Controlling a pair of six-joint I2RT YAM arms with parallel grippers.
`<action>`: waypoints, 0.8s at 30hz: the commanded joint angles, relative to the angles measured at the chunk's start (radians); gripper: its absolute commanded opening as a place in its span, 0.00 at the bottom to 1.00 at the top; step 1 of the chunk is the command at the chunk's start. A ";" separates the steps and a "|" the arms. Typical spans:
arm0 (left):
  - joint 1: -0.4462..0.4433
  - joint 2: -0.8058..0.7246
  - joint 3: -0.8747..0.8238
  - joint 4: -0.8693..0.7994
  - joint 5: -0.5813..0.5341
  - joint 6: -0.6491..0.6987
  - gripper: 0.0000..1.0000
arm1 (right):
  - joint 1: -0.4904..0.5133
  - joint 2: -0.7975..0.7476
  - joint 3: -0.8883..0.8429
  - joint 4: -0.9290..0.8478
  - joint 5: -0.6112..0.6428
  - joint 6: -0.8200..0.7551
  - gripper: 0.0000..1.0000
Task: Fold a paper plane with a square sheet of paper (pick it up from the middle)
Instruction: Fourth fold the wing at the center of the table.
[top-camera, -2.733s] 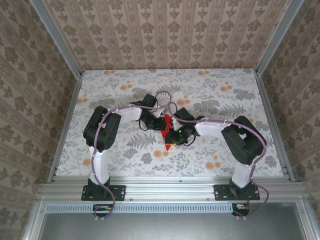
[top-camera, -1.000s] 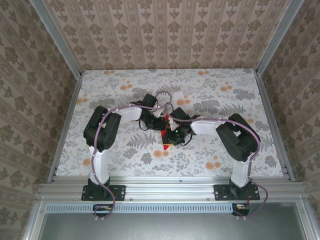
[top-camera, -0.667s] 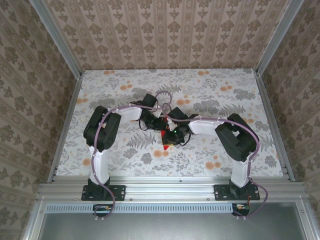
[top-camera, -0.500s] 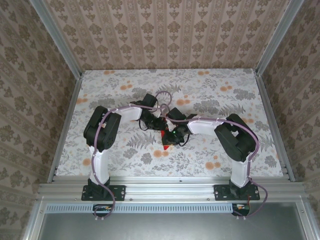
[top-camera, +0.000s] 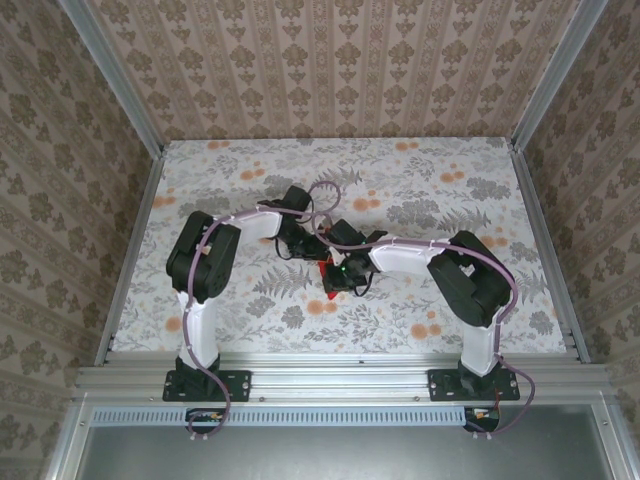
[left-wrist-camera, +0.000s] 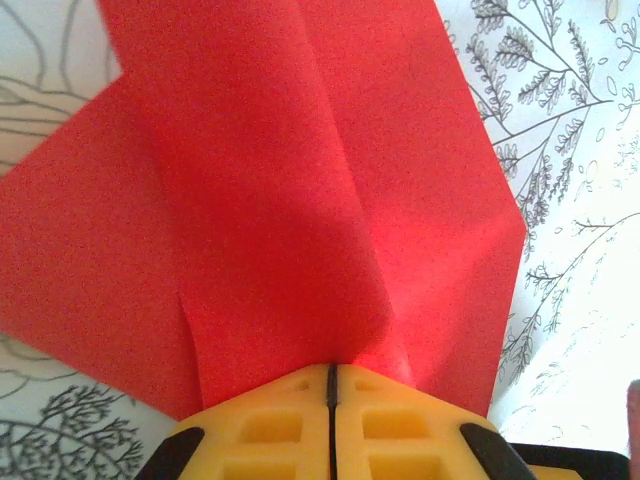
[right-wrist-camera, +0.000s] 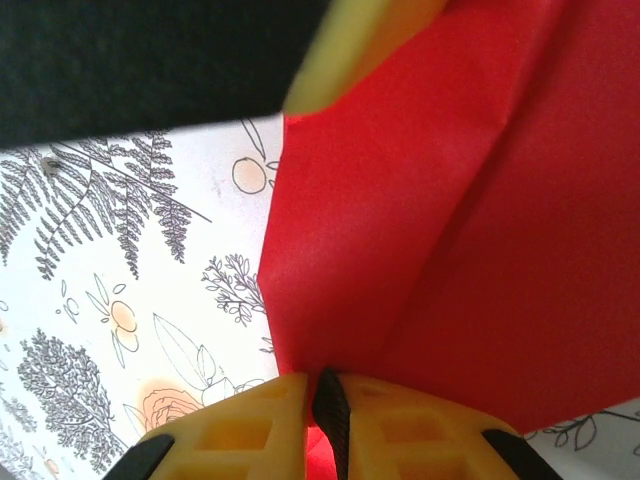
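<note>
Item: paper plane (left-wrist-camera: 300, 200), bright red, part-folded, with a centre crease and side flaps showing. I place it about the middle of the table surface (top-camera: 420, 170), well apart from every edge, between my two arms. Holding it, my left gripper (left-wrist-camera: 331, 385) has its jaws pressed together, pinching the paper at the base of the centre fold, I judge to anchor the spine. My right gripper (right-wrist-camera: 318, 390) is closing on a neighbouring edge, I judge to draw that flap taut for creasing. Risk noted: tearing if the arms part.
</note>
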 joint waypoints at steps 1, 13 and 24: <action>0.026 0.021 0.026 -0.045 -0.062 -0.010 0.08 | 0.043 0.076 -0.053 -0.134 0.141 -0.029 0.18; 0.042 -0.003 0.119 -0.076 -0.025 -0.023 0.10 | 0.058 0.053 -0.085 -0.097 0.160 -0.012 0.17; 0.048 -0.174 0.017 -0.126 -0.077 -0.061 0.10 | 0.059 0.037 -0.110 -0.045 0.128 -0.002 0.16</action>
